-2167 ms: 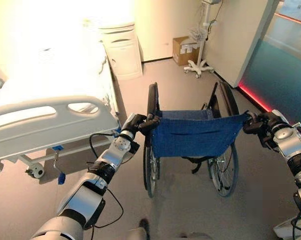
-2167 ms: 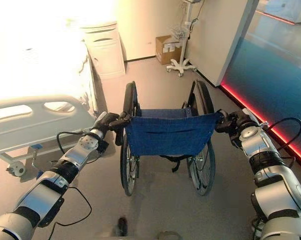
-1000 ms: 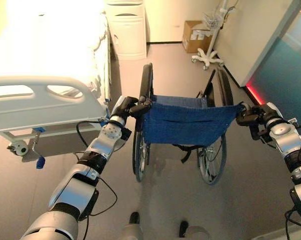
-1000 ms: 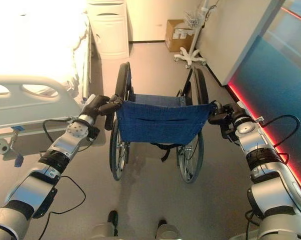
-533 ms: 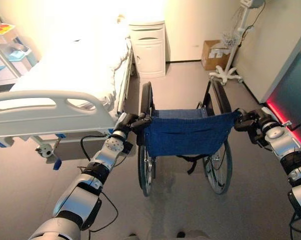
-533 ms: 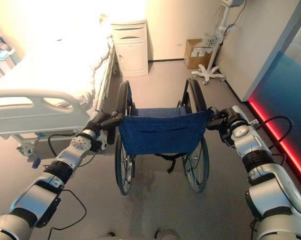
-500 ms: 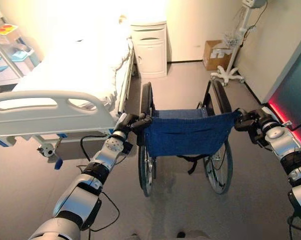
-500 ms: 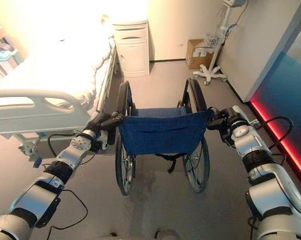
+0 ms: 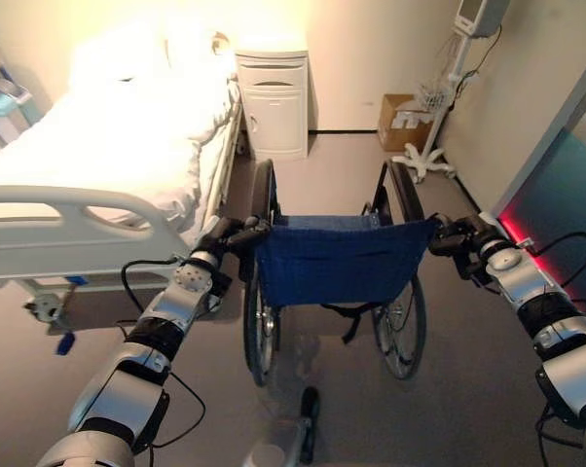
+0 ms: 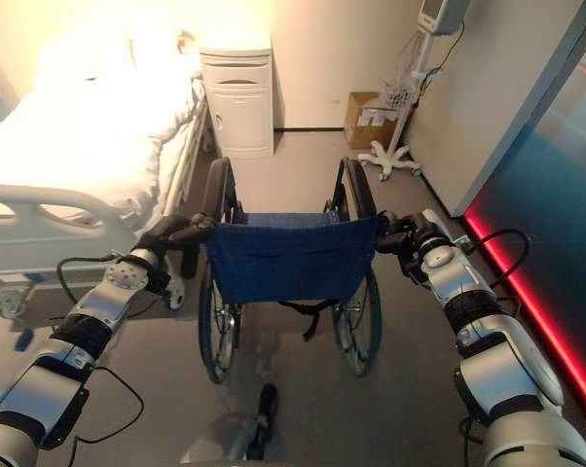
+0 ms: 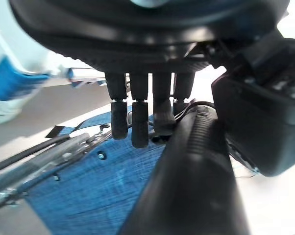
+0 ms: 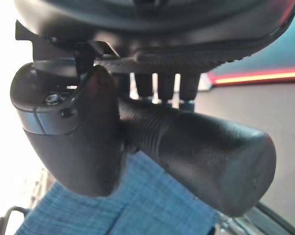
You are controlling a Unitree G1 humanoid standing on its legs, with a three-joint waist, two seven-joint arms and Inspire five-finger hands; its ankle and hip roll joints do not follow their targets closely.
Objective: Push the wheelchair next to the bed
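The wheelchair (image 9: 337, 261), black-framed with a blue cloth back, stands on the grey floor just right of the bed (image 9: 98, 146), its left wheel (image 9: 259, 321) close to the bed's side. My left hand (image 9: 230, 236) is shut on the left push handle (image 11: 191, 176), fingers curled over the ribbed grip. My right hand (image 9: 458, 236) is shut on the right push handle (image 12: 201, 156), with the thumb wrapped round it. The bed has white sheets and a white foot rail (image 9: 69, 209).
A white bedside cabinet (image 9: 274, 102) stands ahead against the far wall. A cardboard box (image 9: 400, 112) and a wheeled stand (image 9: 434, 156) sit at the far right. A wall with a red light strip (image 9: 512, 209) runs along the right. Bare floor lies ahead of the wheelchair.
The camera has moved forward with the wheelchair, which now sits further along the bed's side. Both hands have kept their hold on the push handles.
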